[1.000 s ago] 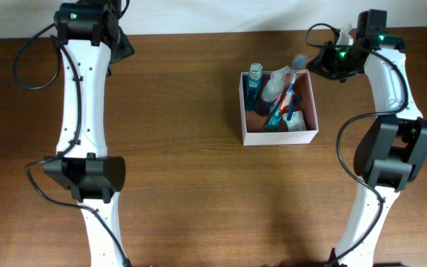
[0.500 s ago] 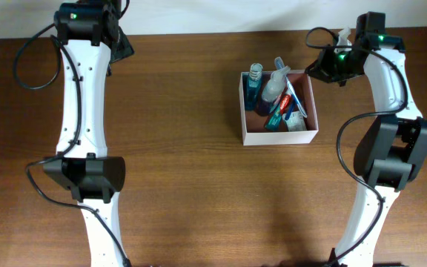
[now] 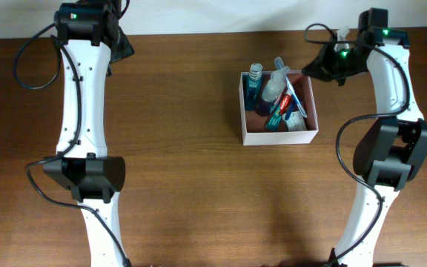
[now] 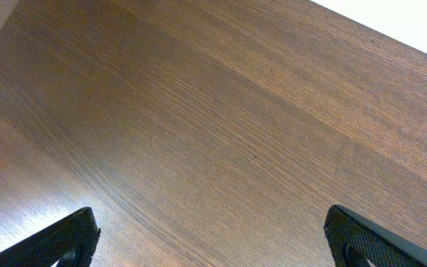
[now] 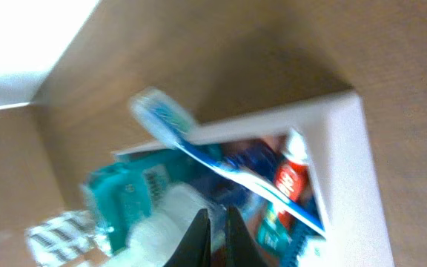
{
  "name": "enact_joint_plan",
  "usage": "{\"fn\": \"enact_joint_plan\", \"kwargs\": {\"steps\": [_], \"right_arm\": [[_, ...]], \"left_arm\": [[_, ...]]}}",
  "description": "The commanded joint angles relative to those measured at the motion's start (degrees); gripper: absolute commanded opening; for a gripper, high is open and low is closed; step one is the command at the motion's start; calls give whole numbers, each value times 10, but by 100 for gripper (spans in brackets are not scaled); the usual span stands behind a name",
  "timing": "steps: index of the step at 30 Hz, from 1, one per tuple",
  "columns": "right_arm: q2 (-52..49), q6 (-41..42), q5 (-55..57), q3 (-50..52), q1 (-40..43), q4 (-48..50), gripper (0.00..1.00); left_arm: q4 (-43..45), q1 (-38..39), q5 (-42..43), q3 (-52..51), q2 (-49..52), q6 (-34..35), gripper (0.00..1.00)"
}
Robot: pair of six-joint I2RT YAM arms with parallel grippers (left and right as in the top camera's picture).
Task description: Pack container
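Dark brown wood-grain table (image 3: 199,185), square white-walled container (image 3: 280,136) sitting on it, right of centre, near far edge

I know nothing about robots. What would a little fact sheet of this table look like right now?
Surface: brown wooden table
Container: square, white walls, reddish-brown inside, right of centre
Contents: toothbrush, blue bottle, white spray bottle, red toothpaste tube, all jumbled together
Sticking out: the toothbrush head pokes over the far wall
Left end effector: open, over bare wood, far from the container
Right end effector: fingers nearly together, empty, near the container's far right corner
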State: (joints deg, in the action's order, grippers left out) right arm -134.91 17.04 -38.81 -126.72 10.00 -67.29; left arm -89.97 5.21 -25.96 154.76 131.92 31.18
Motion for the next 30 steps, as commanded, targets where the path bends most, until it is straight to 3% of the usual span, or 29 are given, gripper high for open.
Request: {"fn": "enact_joint_plan", "kwargs": {"steps": [1,15,30], "right_arm": [[-5,-21,98,-9,-23,-27,4],[-6,-44,222,-8,-59,-26,4],[-50,-44,228,-8,-67,-3,4]], "left_arm": [[-1,-1,-8,-1,6,7,99],[-1,-1,-8,-1,6,7,100],[-1,-1,-8,-1,6,7,99]]}}
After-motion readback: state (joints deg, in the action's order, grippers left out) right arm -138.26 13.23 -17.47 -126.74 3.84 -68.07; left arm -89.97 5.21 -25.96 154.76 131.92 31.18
